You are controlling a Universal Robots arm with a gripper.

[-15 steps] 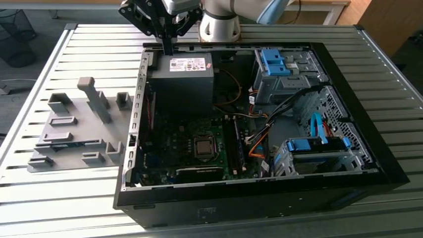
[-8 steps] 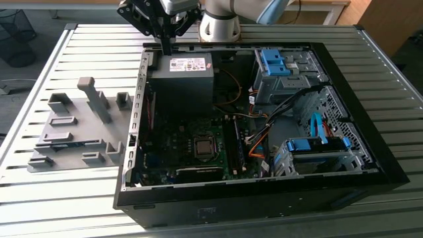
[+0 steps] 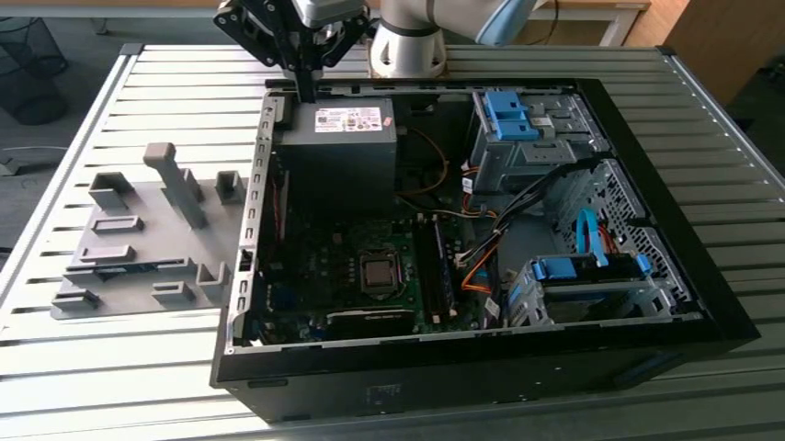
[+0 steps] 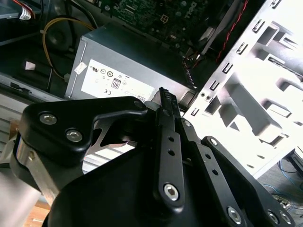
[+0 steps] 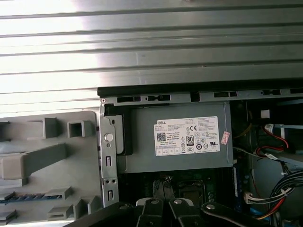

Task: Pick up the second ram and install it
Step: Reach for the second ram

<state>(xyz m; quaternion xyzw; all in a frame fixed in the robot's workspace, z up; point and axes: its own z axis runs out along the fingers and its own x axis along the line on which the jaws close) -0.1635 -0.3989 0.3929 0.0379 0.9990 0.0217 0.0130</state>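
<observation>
Gripper (image 3: 303, 95), fingers pinched together and empty, hovers above the power supply (image 3: 337, 161); the second ram (image 3: 123, 268) lies well apart from it, and unopened fingers would likely shove it aside.

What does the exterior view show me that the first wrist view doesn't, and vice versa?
Exterior view adds: the whole open case, its blue drive caddies, the CPU socket, and the gripper, shut and empty, above the case's edge by the power supply. First wrist view adds: a straight-down look at the supply's label and red wires beside it. Both share: the power supply, the gray holder, and, lying in it, what looks like the second ram.
</observation>
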